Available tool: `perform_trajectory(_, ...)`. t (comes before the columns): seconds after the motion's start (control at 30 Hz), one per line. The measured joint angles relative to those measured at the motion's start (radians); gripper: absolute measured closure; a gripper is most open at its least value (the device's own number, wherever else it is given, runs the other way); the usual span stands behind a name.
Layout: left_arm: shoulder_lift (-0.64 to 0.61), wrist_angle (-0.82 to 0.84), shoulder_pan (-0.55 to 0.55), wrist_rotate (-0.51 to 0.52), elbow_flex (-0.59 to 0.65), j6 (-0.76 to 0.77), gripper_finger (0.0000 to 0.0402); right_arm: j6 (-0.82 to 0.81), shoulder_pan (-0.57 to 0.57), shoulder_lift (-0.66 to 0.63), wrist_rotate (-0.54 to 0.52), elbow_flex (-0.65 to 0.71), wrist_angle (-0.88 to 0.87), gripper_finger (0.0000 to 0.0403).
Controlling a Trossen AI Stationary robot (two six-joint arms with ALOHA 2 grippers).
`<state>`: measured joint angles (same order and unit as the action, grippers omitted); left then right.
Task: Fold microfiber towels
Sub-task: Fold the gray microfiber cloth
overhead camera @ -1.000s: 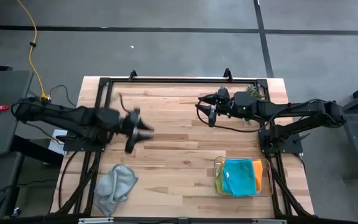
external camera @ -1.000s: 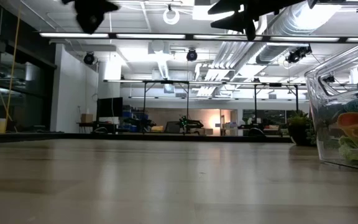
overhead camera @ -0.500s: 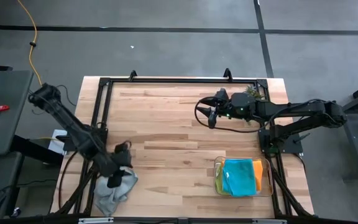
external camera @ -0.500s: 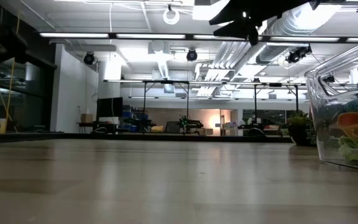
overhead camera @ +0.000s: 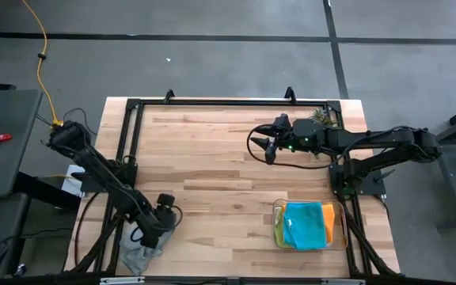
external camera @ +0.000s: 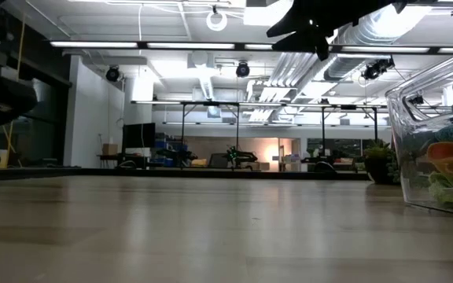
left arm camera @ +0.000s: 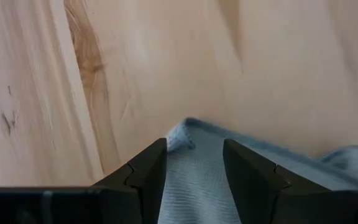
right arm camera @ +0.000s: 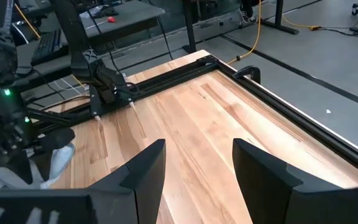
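Observation:
A crumpled grey microfiber towel (overhead camera: 137, 255) lies near the table's near left corner. My left gripper (overhead camera: 146, 236) is low over it, pointing steeply down and open. In the left wrist view its fingers (left arm camera: 143, 171) stand on either side of one towel corner (left arm camera: 188, 134). My right gripper (overhead camera: 267, 147) hangs open high above the far middle of the table, holding nothing. Teal (overhead camera: 303, 224), orange (overhead camera: 328, 224) and lime green (overhead camera: 279, 229) towels lie folded in a clear tray (overhead camera: 310, 248). My left gripper comes at the grey towel's corner (left arm camera: 191, 149) from above, slanting down, with the cloth lying flat on the table between the open fingers. I cannot tell whether the fingertips touch the cloth.
The clear tray (external camera: 435, 141) stands at the near right. A small potted plant (overhead camera: 320, 119) sits at the far right corner. A black frame rail (overhead camera: 212, 101) runs along the table's far and side edges. Bare wood (overhead camera: 220, 182) spans the middle.
My left gripper has swung from the middle of the table toward the near left corner. It has dropped low over the grey towel and tipped from nearly level to pointing steeply down. The towel has stayed in place.

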<state>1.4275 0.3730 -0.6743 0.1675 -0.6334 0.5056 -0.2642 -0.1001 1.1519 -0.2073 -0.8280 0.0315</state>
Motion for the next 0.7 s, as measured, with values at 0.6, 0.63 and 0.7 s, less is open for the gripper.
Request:
perform_trajectory(0.6,0.085,-0.003,0.020,0.120,-0.001,-0.118,0.0273,-0.027,0.000,0.000,0.000,0.000,-0.014,0.0226)
perform_trajectory(0.63,0.085,-0.002,0.025,0.125,-0.001,-0.128,0.0283,-0.027,0.000,0.000,0.000,0.000,-0.013,0.0226)
perform_trajectory(0.7,0.085,-0.001,0.044,0.138,-0.001,-0.162,0.0314,-0.028,0.000,0.000,0.000,0.000,-0.014,0.0226)
